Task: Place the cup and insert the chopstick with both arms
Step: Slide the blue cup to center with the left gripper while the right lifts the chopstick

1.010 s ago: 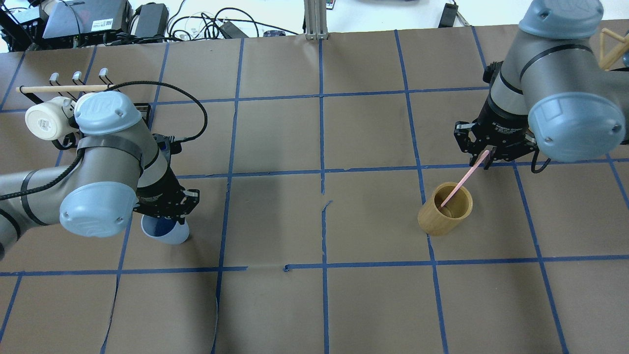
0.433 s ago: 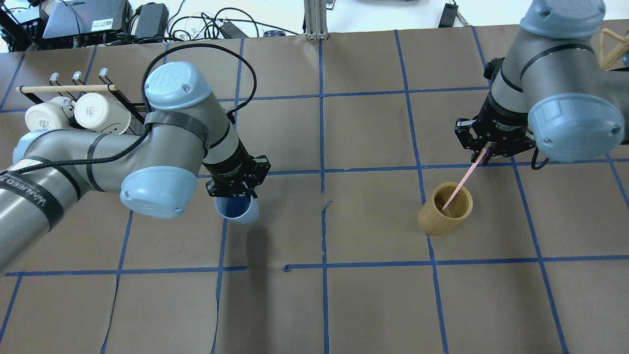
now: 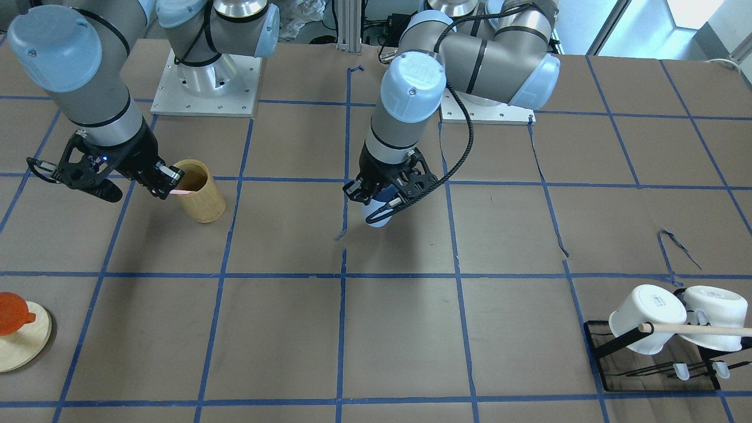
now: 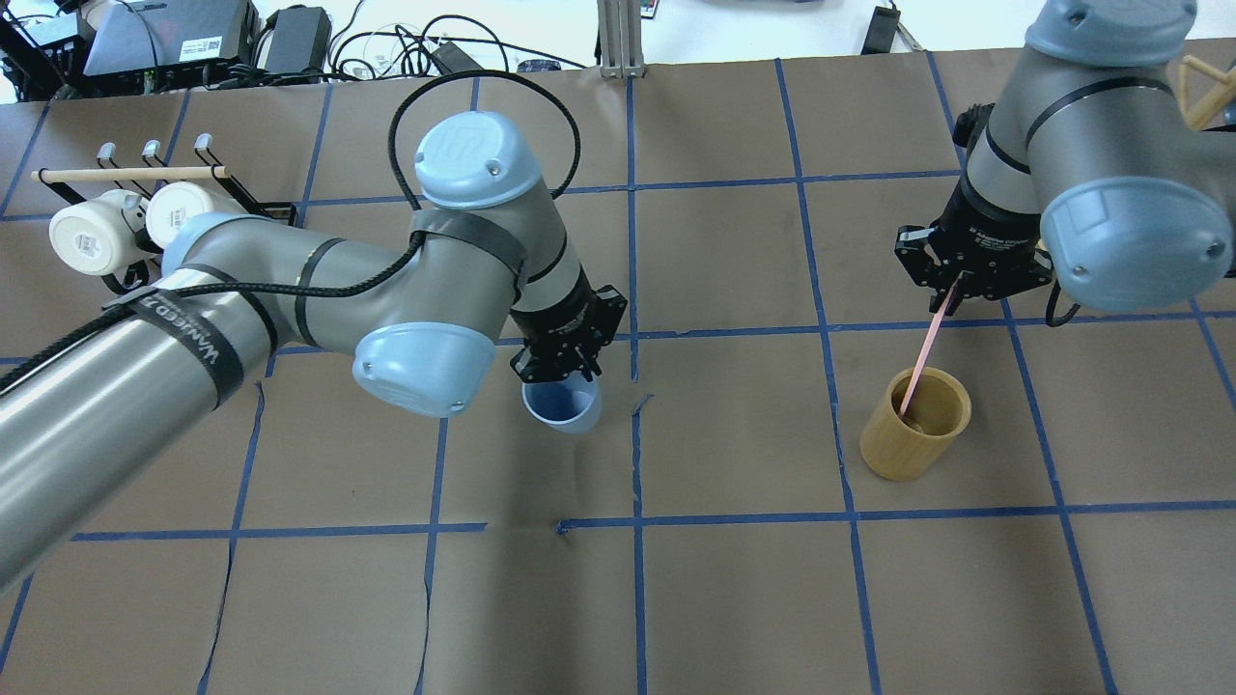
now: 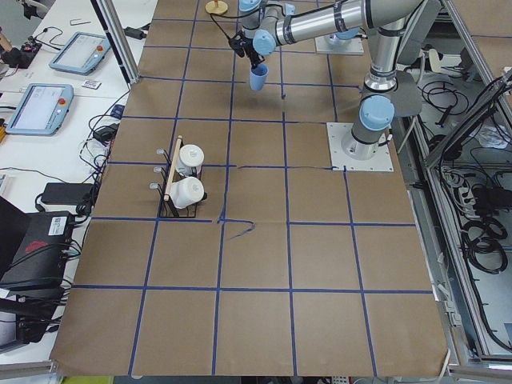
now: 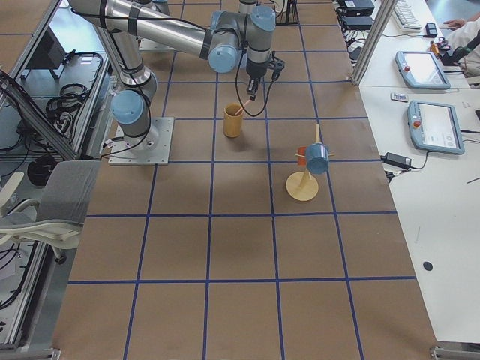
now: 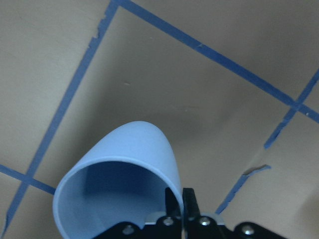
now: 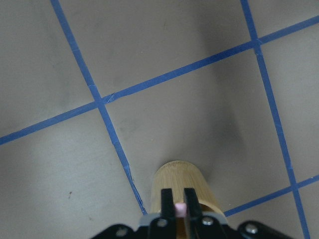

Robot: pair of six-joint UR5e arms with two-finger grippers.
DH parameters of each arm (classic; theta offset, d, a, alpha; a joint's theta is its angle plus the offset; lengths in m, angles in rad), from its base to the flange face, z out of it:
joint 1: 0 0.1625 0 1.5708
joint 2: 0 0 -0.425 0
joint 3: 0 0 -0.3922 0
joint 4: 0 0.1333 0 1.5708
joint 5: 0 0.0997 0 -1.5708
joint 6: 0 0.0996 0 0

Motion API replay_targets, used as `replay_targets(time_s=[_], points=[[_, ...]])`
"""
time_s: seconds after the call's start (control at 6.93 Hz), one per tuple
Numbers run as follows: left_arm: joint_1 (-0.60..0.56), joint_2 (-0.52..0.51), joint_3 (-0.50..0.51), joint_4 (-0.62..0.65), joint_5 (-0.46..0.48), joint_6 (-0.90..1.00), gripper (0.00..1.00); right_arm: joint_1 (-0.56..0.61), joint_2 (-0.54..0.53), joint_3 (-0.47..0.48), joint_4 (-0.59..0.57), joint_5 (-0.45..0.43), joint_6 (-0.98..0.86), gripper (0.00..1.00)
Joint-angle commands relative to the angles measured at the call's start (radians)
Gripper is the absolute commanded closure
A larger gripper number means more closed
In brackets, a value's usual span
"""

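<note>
My left gripper [image 4: 568, 375] is shut on the rim of the light blue cup [image 4: 563, 409] and holds it tilted near the table's middle. The cup also shows in the front view [image 3: 376, 212] and in the left wrist view [image 7: 119, 179]. My right gripper [image 4: 951, 290] is shut on the top end of the pale pink chopstick [image 4: 924, 357]. The chopstick's lower end is inside the tan bamboo holder [image 4: 912, 434], which stands on the right of the table. The right wrist view shows the pink tip [image 8: 180, 206] between the fingers, above the holder [image 8: 182, 181].
A black rack with a wooden rod and two white mugs [image 4: 126, 222] stands at the far left. A round wooden stand with an orange cup [image 3: 14, 329] is near the table's right end. The blue tape lines have breaks near the middle [image 4: 639, 401].
My left arm has carried the blue cup rightward to the table's middle. The chopstick now stands steeper in my right gripper. The bamboo holder has shifted to the right.
</note>
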Motion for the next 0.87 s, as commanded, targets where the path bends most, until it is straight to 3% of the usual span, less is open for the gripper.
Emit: replay_targets(time_s=[0.0,0.43,0.58,0.72], points=[[-0.08,-0.038,0.016,0.007,-0.002,-0.145,1.0,0.001,-0.005,-0.005,0.001,0.004,-0.003,0.86],[-0.085,-0.065,0.016,0.041,-0.008,-0.224,1.0,0.001,-0.008,-0.005,0.002,0.016,-0.005,0.87],[-0.09,-0.075,0.013,0.042,-0.005,-0.221,0.54,0.001,-0.013,-0.008,0.002,0.018,-0.005,0.87],[-0.09,-0.072,0.022,0.047,-0.012,-0.224,0.01,0.002,-0.013,-0.029,0.005,0.018,-0.003,0.87]])
